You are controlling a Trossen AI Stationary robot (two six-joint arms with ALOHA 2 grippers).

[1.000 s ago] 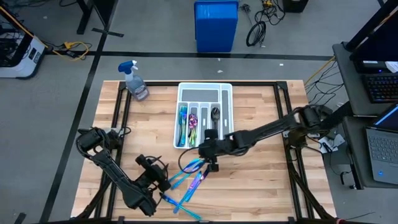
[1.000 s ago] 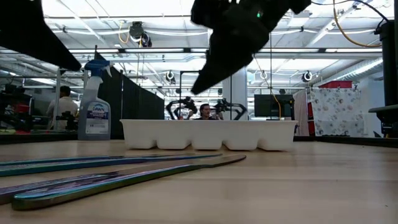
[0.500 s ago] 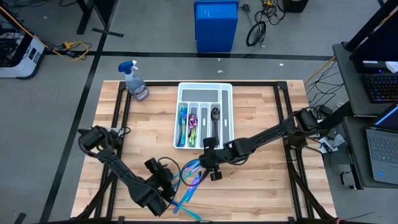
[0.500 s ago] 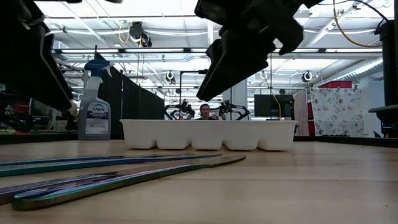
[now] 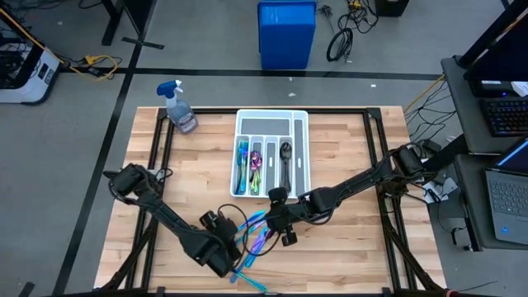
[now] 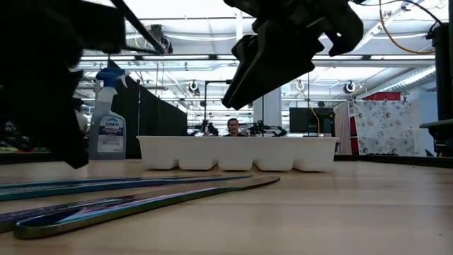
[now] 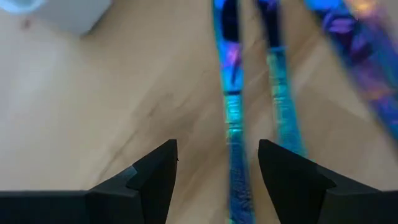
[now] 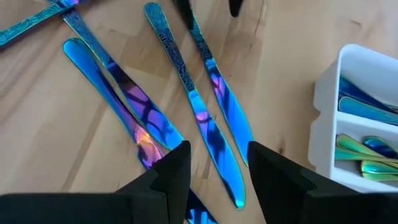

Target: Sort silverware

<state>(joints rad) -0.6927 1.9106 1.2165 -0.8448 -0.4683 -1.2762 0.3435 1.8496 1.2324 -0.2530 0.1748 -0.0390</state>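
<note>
Iridescent blue knives point(image 8: 205, 118) lie loose on the table just before the white tray point(image 5: 302, 148), where both pincers, left point(image 5: 223, 239) and right point(image 5: 285, 227), have closed in with fingers open, ready to pick.

Bright, even overhead light fills the room, with ceiling strip lights point(image 6: 177, 58) glaring white in the low view. The left wrist view is heavily blurred; there the iridescent blue knives point(image 7: 233, 118) smear. The pale wooden table point(image 5: 346, 239) shows soft shadows.
</note>
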